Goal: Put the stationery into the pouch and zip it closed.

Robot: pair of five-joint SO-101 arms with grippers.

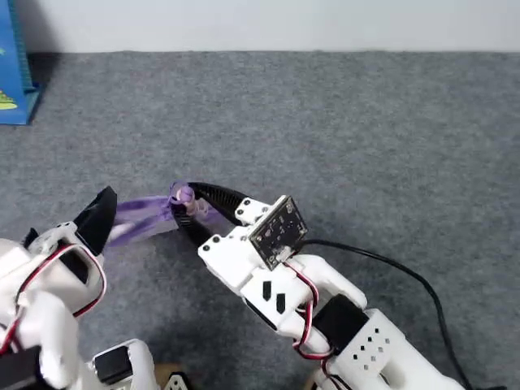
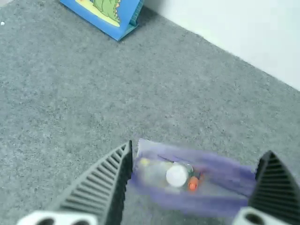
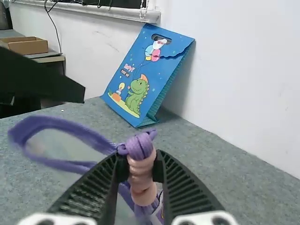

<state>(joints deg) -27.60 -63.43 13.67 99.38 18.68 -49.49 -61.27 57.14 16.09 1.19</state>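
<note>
Purple see-through plastic pouch (image 2: pixel 220 180) holds small white-and-orange stationery (image 2: pixel 178 175); right gripper (image 3: pixel 137 159) pinches its purple cord zip pull (image 3: pixel 138 146), left gripper (image 2: pixel 198 151) gapes around its left end, so zipping probably remains.

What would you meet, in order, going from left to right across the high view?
Blue gift bag → left gripper → purple pouch → right gripper → black cable.

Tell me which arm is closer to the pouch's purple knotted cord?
Right. Its jaws are shut on the knotted cord; the left jaws stand open at the other end of the pouch.
</note>
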